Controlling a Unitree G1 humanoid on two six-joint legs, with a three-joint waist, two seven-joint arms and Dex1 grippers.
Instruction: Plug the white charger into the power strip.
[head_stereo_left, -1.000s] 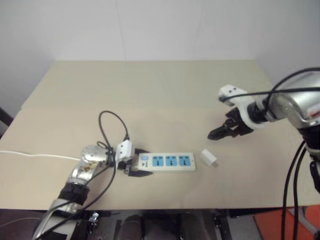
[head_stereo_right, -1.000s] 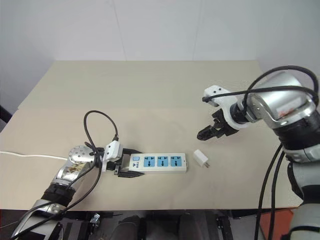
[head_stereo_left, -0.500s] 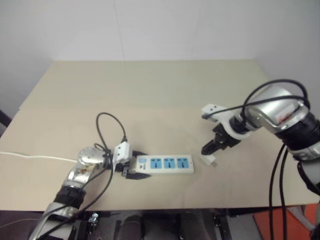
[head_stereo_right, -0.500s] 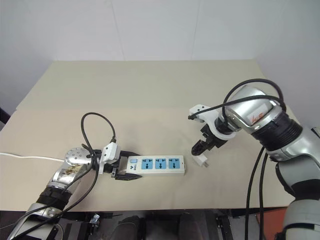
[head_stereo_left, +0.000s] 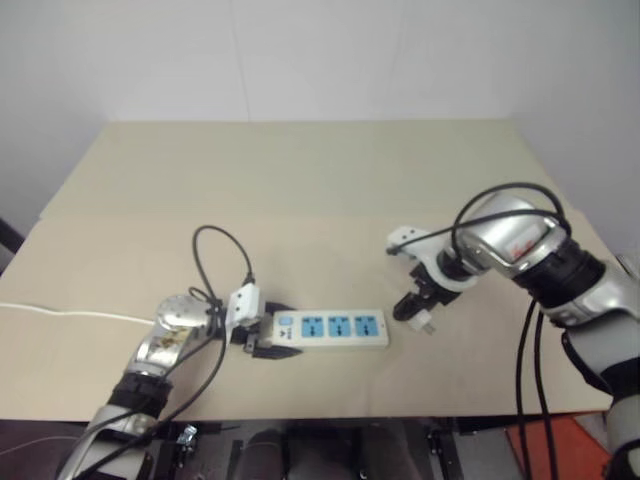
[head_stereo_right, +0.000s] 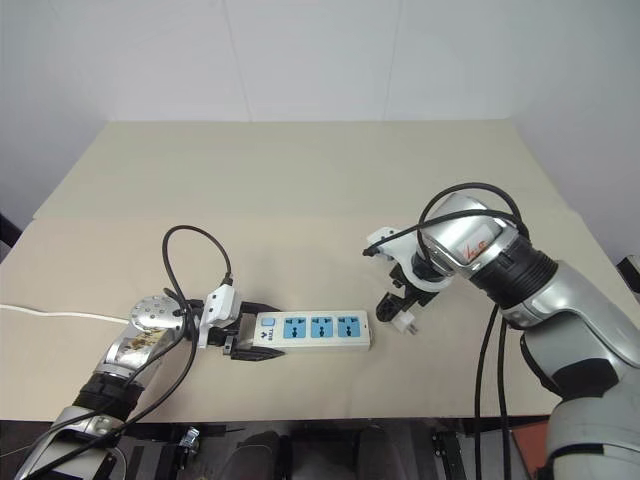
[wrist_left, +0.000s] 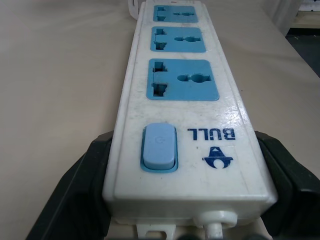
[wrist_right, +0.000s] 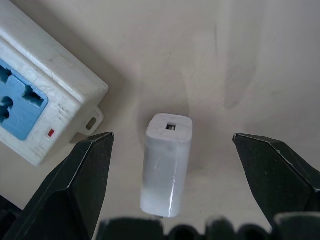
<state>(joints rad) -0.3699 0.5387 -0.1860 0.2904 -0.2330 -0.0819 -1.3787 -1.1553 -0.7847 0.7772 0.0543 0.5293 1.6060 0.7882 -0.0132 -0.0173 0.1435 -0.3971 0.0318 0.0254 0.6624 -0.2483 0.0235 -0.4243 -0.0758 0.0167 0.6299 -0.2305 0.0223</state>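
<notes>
Two grippers: left (wrist_left: 165, 220) clamps glossy power strip (head_stereo_left: 335, 327); right (wrist_right: 172, 170) spread round boxy charger (wrist_right: 166, 162).

The power strip (wrist_left: 182, 125) is glossy white plastic, lightly scuffed, with matt blue socket faces. The white charger (wrist_right: 166, 165) is smooth, satin plastic. The table (head_stereo_left: 300, 180) is a matt beige surface.

The power strip (head_stereo_left: 333, 328) is a long white bar with three blue sockets and a blue switch — it lies flat on the table. The white charger (wrist_right: 166, 162) — a small block — lies at its 3 o'clock end, apart.
</notes>
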